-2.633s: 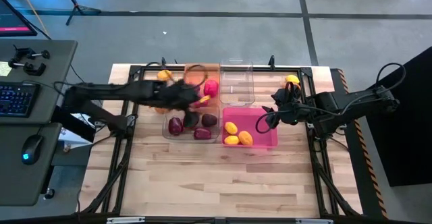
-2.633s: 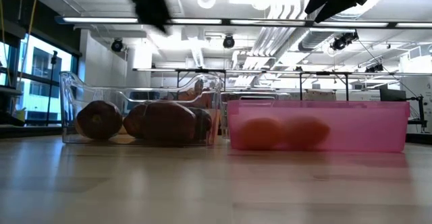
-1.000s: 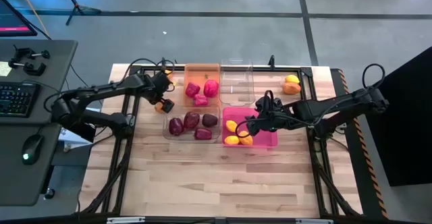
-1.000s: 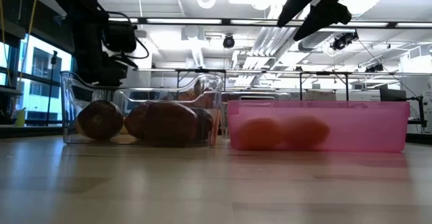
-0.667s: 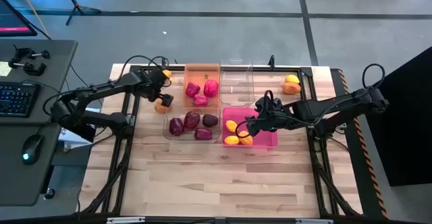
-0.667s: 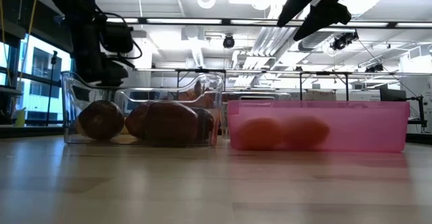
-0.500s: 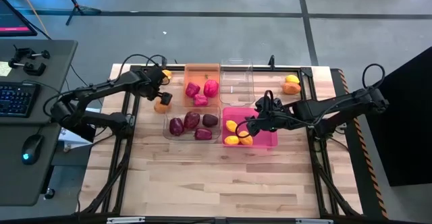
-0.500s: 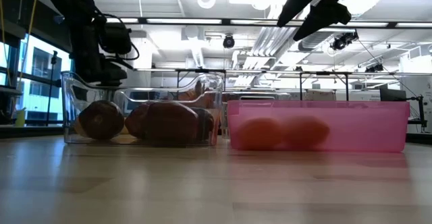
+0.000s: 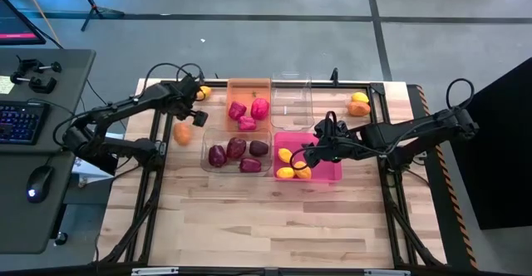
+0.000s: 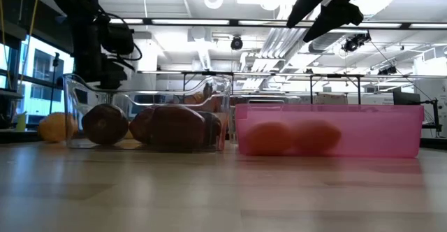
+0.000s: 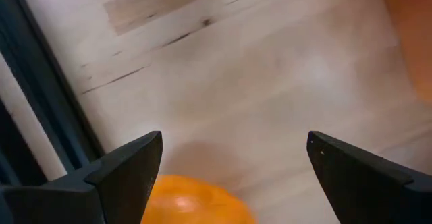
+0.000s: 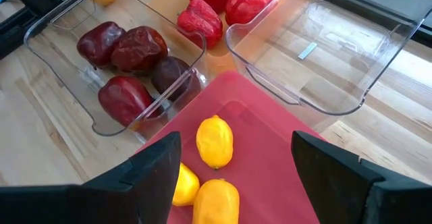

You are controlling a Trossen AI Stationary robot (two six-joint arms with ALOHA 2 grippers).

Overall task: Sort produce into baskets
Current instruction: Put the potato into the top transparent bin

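1. From above, you see the wooden table (image 9: pixel 249 226) with a desk, keyboard (image 9: pixel 18 120) and mouse (image 9: pixel 32 193) off its left side. Four bins sit mid-table: the orange bin (image 9: pixel 248 88) and an empty clear bin (image 9: pixel 292 93) at the far side, another clear bin (image 9: pixel 205 160) and the pink bin (image 9: pixel 328 173) nearer you. The left gripper (image 9: pixel 198 115) hangs just beside the orange bin, fingers spread and empty; a loose orange fruit (image 9: pixel 182 133) lies on the wood near it, apart from it. The right gripper (image 9: pixel 309 154) hovers over the pink bin, jaws parted, gripping nothing.
2. At table height, the maroon produce (image 10: pixel 164 126) fills the near clear bin, and yellow-orange shapes, probably the yellow fruits (image 10: pixel 293 137), blur through the pink wall. The loose fruit sits left of the clear bin.
3. Your left wrist camera shows both fingers (image 11: pixel 131 166) wide apart above bare wood, the orange fruit low between them, untouched.
4. Your right wrist camera looks past open fingers (image 12: pixel 158 170) onto three yellow fruits in the pink bin, four glossy maroon pieces beside it, and pink-red produce (image 12: pixel 226 1) in the orange bin.
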